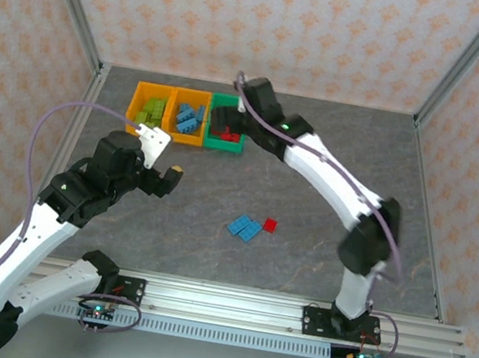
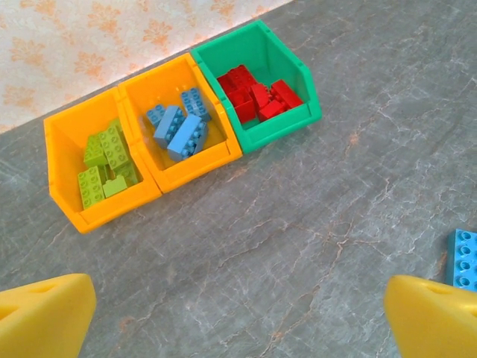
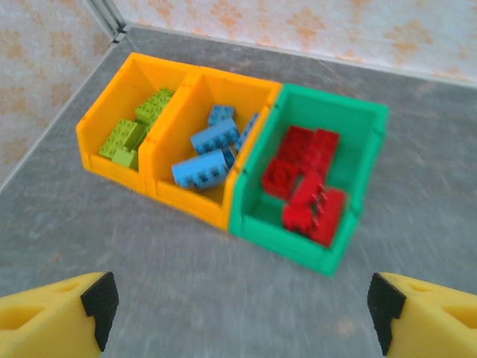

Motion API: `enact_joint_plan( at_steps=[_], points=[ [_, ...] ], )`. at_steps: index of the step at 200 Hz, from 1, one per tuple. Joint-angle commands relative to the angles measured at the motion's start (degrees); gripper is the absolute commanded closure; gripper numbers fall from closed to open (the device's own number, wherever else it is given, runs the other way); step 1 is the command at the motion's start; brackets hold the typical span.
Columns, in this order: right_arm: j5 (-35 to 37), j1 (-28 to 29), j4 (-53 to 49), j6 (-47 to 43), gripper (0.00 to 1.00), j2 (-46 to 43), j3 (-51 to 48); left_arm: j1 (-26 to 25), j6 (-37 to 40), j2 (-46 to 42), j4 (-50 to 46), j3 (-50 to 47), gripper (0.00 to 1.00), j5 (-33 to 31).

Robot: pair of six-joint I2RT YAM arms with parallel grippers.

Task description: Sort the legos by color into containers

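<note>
Three joined containers stand at the back of the table: an orange bin [image 1: 150, 110] with lime green legos [image 2: 104, 160], an orange bin [image 1: 187, 116] with light blue legos [image 2: 179, 127], and a green bin [image 1: 225, 144] with red legos [image 3: 309, 183]. Two loose blue legos [image 1: 244, 228] and one red lego [image 1: 269, 224] lie mid-table. My right gripper [image 1: 226, 122] hovers over the green bin [image 3: 298, 246], open, nothing between its fingers [image 3: 67, 313]. My left gripper [image 1: 165, 159] hangs open and empty in front of the bins, fingertips [image 2: 45, 313] wide apart.
The grey marbled table [image 1: 300, 194] is fenced by patterned walls at the back and sides. A metal rail [image 1: 228, 304] with both arm bases runs along the near edge. A loose blue lego [image 2: 463, 257] shows at the right edge of the left wrist view.
</note>
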Motion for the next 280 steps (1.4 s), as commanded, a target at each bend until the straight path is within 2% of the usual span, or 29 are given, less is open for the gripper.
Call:
enact_joint_plan(
  at_steps=[1, 29, 55, 84, 103, 130, 163, 222, 254, 280],
  points=[
    [1.24, 2.41, -0.10, 6.13, 0.11, -11.44, -15.03, 0.27, 0.64, -0.03, 1.79, -0.60, 0.00, 6.00],
    [5.08, 8.33, -2.40, 12.18, 0.11, -21.89, -29.73, 0.13, 3.34, 0.53, 2.16, -0.86, 0.00, 16.84],
    [5.06, 13.74, -6.71, 11.24, 0.11, -23.26, -36.31, 0.03, 4.54, 2.11, 1.25, -0.16, 0.00, 21.35],
    [4.58, 16.46, -11.00, 3.54, 0.09, -15.48, -34.27, 0.03, 4.52, 2.28, 1.05, -0.23, 0.00, 20.01],
    [8.06, 16.56, -13.06, 0.40, 0.03, -8.97, -31.23, -0.07, 4.55, 1.93, 0.55, -0.31, 0.00, 18.52],
    [7.50, 16.35, -10.28, -4.21, 0.01, -3.64, -30.13, -0.30, 4.60, 1.36, 0.65, -0.75, 0.00, 16.08],
    [6.35, 14.86, -8.17, -5.11, 0.00, 2.09, -28.88, -0.54, 4.67, 2.18, -0.03, -0.27, 0.00, 15.18],
    [4.00, 13.65, -5.68, -4.43, 0.15, 6.74, -28.73, -0.80, 4.62, 2.19, -0.23, -0.33, 0.00, 14.49],
    [3.97, 13.60, -6.69, -3.66, 0.30, 8.07, -28.24, -1.15, 4.63, 1.73, -0.28, -0.38, 0.00, 14.05],
    [4.74, 13.45, -5.09, -2.52, 0.43, 4.59, -29.50, -1.18, 4.76, 1.58, -0.23, -0.52, 0.00, 13.77]
  ],
)
